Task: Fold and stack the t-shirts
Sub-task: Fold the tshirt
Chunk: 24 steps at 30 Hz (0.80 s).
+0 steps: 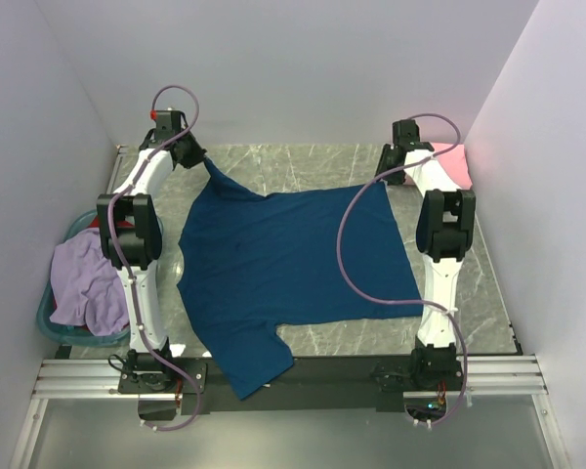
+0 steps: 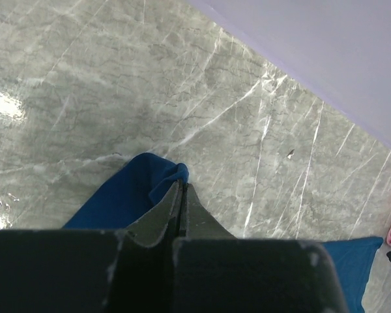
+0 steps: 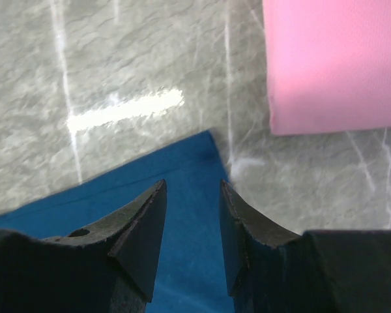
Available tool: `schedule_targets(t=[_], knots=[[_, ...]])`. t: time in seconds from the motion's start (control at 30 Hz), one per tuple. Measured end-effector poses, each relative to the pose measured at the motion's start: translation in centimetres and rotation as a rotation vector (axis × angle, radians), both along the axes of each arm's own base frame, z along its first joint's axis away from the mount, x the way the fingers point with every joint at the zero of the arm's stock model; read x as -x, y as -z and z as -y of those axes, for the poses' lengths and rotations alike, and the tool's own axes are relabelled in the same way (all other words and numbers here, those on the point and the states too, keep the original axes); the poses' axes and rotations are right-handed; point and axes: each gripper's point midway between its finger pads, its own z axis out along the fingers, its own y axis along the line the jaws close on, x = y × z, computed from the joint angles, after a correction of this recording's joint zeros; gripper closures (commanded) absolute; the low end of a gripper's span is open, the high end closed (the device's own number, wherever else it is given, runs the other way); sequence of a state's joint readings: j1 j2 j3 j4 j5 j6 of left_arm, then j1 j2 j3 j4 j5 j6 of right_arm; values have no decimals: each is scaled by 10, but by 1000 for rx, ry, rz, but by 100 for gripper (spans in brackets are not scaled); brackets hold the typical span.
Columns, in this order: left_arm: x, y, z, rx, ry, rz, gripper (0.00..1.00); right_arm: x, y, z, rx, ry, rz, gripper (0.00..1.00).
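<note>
The navy t-shirt point(image 1: 293, 264) lies spread unfolded on the table point(image 1: 322, 161), the left claw point(image 2: 184, 192) clamped on its far-left corner, the right claw point(image 3: 192, 215) with jaws apart over its far-right corner, gripping nothing. Beyond that corner a pink t-shirt point(image 3: 332, 65) already lies folded; left of the navy one, a lavender t-shirt point(image 1: 83, 283) sits crumpled in the basket point(image 1: 41, 318).

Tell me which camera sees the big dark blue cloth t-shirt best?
The top external view: the whole navy blue cloth t-shirt lies spread out there. The left wrist view shows only a pinched bit, the right wrist view just one corner.
</note>
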<state>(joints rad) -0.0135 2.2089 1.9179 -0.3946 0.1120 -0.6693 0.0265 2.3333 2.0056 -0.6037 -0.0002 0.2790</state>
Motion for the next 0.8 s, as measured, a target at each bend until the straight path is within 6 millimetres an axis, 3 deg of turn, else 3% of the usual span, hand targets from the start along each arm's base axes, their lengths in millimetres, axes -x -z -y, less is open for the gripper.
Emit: schedule_targets(t=[0.33, 0.67, 0.8], knots=[[2, 4, 0, -1, 0, -11, 99, -21, 15, 8, 10, -1, -11, 55], [6, 8, 0, -3, 2, -29, 99, -19, 30, 5, 7, -47, -43, 56], [7, 9, 0, -4, 2, -31, 99, -18, 30, 2, -1, -66, -43, 61]])
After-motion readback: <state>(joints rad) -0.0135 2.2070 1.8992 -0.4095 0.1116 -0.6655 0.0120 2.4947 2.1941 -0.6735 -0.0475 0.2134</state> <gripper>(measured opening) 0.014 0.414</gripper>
